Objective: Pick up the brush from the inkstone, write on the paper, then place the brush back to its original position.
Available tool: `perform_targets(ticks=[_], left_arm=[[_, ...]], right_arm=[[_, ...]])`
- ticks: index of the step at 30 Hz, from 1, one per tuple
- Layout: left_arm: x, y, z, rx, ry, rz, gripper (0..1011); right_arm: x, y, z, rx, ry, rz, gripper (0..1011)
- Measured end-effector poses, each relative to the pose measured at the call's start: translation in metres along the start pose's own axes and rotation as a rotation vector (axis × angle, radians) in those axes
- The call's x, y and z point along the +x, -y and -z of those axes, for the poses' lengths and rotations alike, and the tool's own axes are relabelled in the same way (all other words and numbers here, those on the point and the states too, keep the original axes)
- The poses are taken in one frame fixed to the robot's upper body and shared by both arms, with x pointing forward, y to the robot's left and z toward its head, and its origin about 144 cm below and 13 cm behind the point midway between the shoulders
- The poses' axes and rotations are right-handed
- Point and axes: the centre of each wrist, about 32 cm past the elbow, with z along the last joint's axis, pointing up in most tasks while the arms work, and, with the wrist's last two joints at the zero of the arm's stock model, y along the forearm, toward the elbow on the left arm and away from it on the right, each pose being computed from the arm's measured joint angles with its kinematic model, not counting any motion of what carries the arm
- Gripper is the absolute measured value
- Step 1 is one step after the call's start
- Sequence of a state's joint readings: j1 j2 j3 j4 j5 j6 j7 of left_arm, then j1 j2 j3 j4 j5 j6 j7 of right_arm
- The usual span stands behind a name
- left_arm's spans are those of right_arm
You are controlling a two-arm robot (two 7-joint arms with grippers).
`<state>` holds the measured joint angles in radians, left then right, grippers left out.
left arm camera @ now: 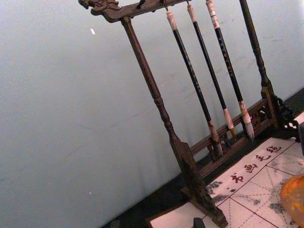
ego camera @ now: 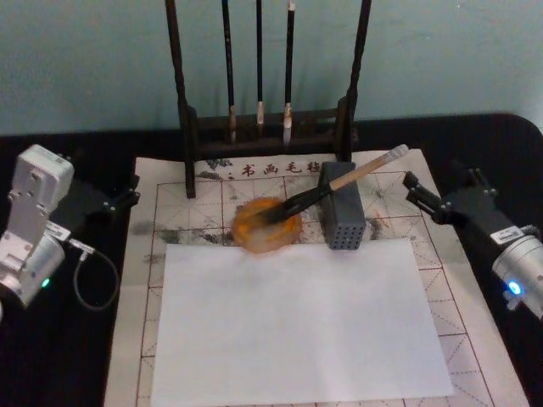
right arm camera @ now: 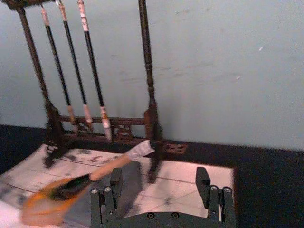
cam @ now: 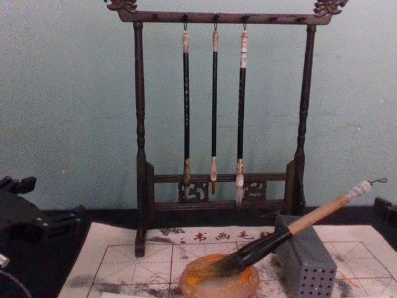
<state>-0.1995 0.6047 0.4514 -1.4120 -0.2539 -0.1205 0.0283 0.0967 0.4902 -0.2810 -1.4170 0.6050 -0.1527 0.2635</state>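
The brush [ego camera: 338, 185] lies tilted, dark bristles down in the inkstone [ego camera: 257, 239], pale handle propped across the grey block [ego camera: 343, 222], whitish cap raised toward the far right. The inkstone, round and orange-amber, sits on the paper [ego camera: 174, 208] near its far edge. The paper lies flat: red grid, red characters along the far edge, grey ink smudges around the inkstone.

I work at a calligraphy desk, laid out like a plain practice bench. A dark wooden brush rack [cam: 140, 124] hung with three slim brushes [cam: 214, 99] stands along the far edge of my black table [ego camera: 51, 365], against a bare teal wall [cam: 62, 93]. The ink-smudged, red-gridded paper [cam: 124, 264] carries the amber inkstone [cam: 217, 285], my brush [ego camera: 339, 182] and a blank white sheet [ego camera: 297, 322].
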Motion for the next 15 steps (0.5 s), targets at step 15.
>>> perform_targets(ticks=[15], left_arm=[[0.0, 0.0, 0.0, 0.0, 0.0, 0.0, 1001]], right_arm=[[0.003, -0.016, 0.013, 0.012, -0.395, -0.107, 1002]])
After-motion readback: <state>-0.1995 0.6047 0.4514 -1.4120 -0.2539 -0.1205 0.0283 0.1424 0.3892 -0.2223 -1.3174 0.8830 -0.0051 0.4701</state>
